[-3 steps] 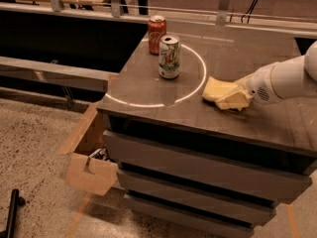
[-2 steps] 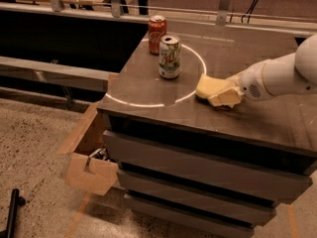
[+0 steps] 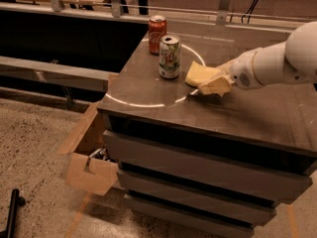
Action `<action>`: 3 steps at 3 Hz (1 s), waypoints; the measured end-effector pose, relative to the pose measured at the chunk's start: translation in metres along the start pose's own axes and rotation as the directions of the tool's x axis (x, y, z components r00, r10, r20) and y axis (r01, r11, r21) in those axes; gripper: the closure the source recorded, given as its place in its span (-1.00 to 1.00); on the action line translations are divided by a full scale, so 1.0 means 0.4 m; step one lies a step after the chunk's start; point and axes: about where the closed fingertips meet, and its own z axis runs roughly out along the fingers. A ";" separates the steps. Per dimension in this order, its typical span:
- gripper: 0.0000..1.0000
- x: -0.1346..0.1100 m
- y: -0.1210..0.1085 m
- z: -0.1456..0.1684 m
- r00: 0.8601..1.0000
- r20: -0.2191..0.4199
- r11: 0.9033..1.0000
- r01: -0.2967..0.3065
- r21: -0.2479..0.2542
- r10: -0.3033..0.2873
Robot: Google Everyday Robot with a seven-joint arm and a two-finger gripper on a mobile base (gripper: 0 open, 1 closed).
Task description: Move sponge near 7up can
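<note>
The gripper, jaws clamped on the pale yellow soft sponge, sits just beside the silver-white 7up can. Release looks due.

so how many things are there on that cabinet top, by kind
cans: 2, the 7up can and the red soda can
sponge: 1, held by the hand just right of the 7up can
total: 3
</note>
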 end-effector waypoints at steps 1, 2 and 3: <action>1.00 -0.011 -0.015 0.021 1.000 -0.005 1.000 0.000 0.009 0.000; 1.00 -0.021 -0.019 0.047 1.000 -0.008 1.000 0.007 -0.001 -0.007; 0.67 -0.026 -0.014 0.069 1.000 -0.016 1.000 0.007 -0.015 -0.007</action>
